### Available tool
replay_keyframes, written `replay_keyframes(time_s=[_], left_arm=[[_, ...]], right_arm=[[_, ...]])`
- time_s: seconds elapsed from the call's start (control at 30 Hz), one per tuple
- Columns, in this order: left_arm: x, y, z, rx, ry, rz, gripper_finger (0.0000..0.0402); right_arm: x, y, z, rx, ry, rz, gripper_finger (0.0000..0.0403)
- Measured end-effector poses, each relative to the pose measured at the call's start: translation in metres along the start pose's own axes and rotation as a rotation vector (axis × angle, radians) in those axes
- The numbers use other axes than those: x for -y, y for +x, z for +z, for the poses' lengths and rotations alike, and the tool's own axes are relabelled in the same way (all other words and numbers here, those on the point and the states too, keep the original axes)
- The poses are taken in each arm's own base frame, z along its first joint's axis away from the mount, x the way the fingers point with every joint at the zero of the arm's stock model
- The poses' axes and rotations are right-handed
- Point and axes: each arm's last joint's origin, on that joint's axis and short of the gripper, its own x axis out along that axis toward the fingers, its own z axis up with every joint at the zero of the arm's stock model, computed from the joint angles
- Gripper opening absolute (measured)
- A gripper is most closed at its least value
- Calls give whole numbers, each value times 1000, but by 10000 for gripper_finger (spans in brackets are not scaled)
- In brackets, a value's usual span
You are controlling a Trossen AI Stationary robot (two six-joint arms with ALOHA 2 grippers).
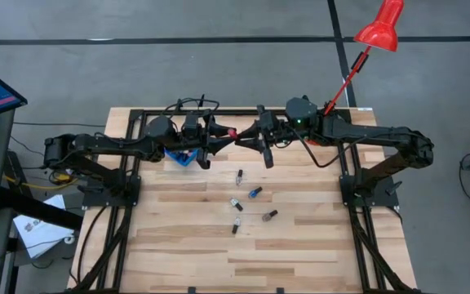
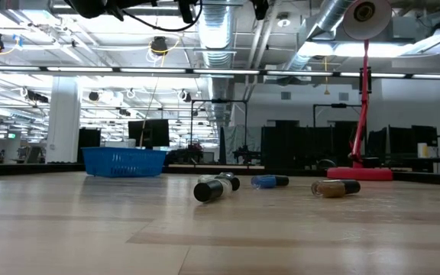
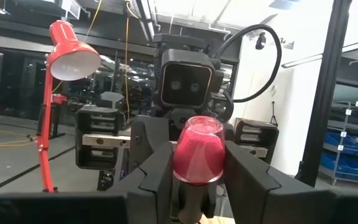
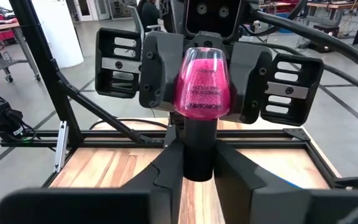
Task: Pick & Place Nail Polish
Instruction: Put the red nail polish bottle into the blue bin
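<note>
A pink nail polish bottle [image 4: 202, 84] with a black cap [image 4: 197, 146] hangs high above the table's far middle [image 1: 233, 132], cap down and glass base up. My left gripper [image 3: 197, 171] and my right gripper [image 4: 197, 171] meet there fingertip to fingertip, both shut on it. Several more nail polish bottles lie on their sides on the wood [image 1: 254, 193], [image 1: 270, 216], [image 2: 214, 187]. The blue bin [image 1: 182, 157] stands on the table under my left arm. My left gripper pinches the pink glass body [image 3: 178, 163] between its two fingers, one on each side. The fingers come about level from the table's left. The bottle stands upside down, clear of the table. My right gripper pinches the black cap [image 4: 188, 163], below the glass body, between its two fingers. The fingers come about level from the table's right and lie across the cap. The glass body sticks up above them.
A red desk lamp [image 1: 379, 28] stands at the table's far right corner, its base [image 2: 361, 173] on the wood. The black frame rails [image 1: 125, 196] run along both sides. Bare wood lies toward the near edge [image 1: 243, 261].
</note>
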Motion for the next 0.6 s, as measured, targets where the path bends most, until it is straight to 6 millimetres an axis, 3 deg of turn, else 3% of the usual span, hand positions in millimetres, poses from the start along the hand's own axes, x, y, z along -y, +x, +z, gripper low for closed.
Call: replay_keyframes(time_s=[0.17, 0.33, 0.47, 0.6], left_arm=[[0, -1, 2, 6, 3, -1, 105], [-4, -8, 11, -31, 16, 31, 104], [-10, -26, 23, -129, 63, 131, 104], [-21, -51, 18, -374, 125, 382, 104]], right_arm=[[1, -1, 1, 1, 0, -5, 154], [2, -21, 12, 33, -6, -31, 225], [3, -46, 20, 15, -9, -105, 237], [3, -70, 22, -40, -14, -201, 225]])
